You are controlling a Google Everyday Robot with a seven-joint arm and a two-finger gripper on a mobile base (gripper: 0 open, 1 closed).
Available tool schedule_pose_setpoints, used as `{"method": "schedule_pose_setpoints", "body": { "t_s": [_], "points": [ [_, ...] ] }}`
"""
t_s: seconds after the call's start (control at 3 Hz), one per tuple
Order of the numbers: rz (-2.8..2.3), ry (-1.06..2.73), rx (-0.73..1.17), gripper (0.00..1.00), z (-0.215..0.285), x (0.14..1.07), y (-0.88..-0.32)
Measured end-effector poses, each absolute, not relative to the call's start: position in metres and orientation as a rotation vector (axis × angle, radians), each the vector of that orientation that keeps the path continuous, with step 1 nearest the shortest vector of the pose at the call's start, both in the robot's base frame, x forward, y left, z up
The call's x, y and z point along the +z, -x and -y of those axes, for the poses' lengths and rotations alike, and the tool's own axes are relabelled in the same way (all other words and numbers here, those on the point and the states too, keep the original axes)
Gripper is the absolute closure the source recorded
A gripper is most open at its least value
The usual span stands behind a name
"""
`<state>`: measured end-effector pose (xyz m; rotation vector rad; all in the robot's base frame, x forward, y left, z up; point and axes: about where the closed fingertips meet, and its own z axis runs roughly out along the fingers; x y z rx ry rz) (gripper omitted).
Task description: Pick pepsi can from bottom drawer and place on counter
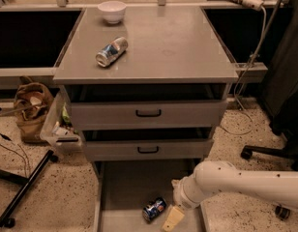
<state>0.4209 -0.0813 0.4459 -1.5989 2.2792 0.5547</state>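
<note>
The pepsi can [154, 209], dark blue with a red-and-white patch, lies on its side on the floor of the open bottom drawer [125, 187]. My gripper [172, 220] hangs low over the drawer just right of the can, at the end of the white arm [236, 180] that reaches in from the right. Its tan fingers [174, 217] point down; the gap between them does not show. The counter [163, 42] is the broad grey top of the cabinet, above the two upper drawers.
A paler silver-white can [111, 51] lies on the counter's left part and a white bowl [112, 10] stands at its back edge. A brown bag [32, 105] and a clear bin [59, 124] sit left of the cabinet. A chair base [265, 153] is at the right.
</note>
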Motion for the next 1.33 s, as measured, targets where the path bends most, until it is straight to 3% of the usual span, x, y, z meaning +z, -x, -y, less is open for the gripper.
{"method": "schedule_pose_setpoints", "body": {
  "t_s": [1.0,1.33],
  "points": [
    [-2.239,1.471,0.512,0.00,0.070,0.431,-0.440],
    [-2.194,1.404,0.528,0.00,0.047,0.372,-0.457]
  ]
}}
